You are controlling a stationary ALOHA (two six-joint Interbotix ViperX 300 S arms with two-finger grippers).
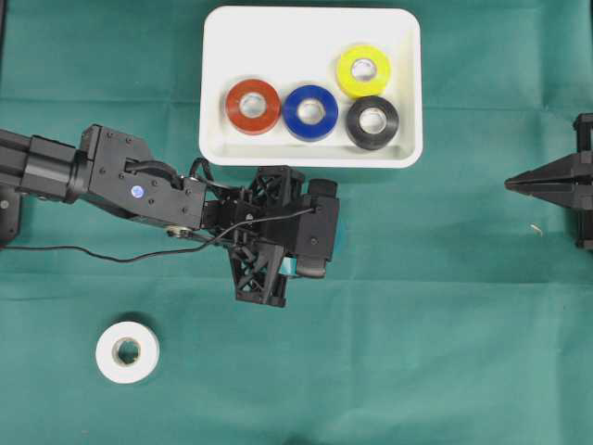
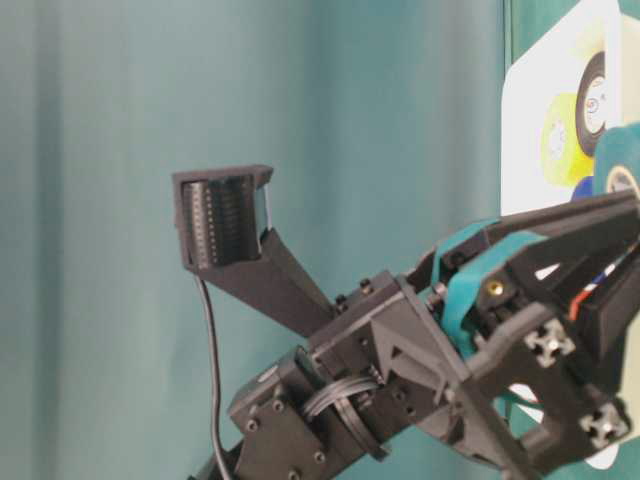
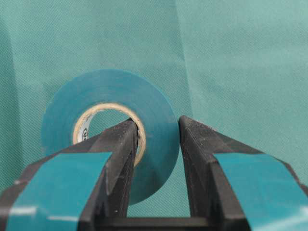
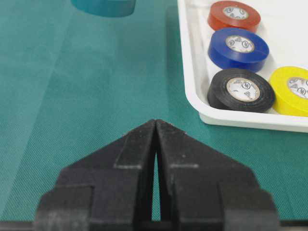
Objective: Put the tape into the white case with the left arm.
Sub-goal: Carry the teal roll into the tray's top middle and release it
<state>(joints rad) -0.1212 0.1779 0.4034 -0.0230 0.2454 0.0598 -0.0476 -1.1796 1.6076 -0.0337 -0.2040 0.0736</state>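
One teal tape roll (image 3: 108,130), its core facing the wrist camera, is clamped through its wall by the left gripper (image 3: 156,144) near the white case (image 1: 215,139) holding four rolls; the right gripper (image 4: 156,126) is closed.

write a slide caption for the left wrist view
Left gripper clamps the wall of a teal tape roll, one finger through its core, above the green cloth.
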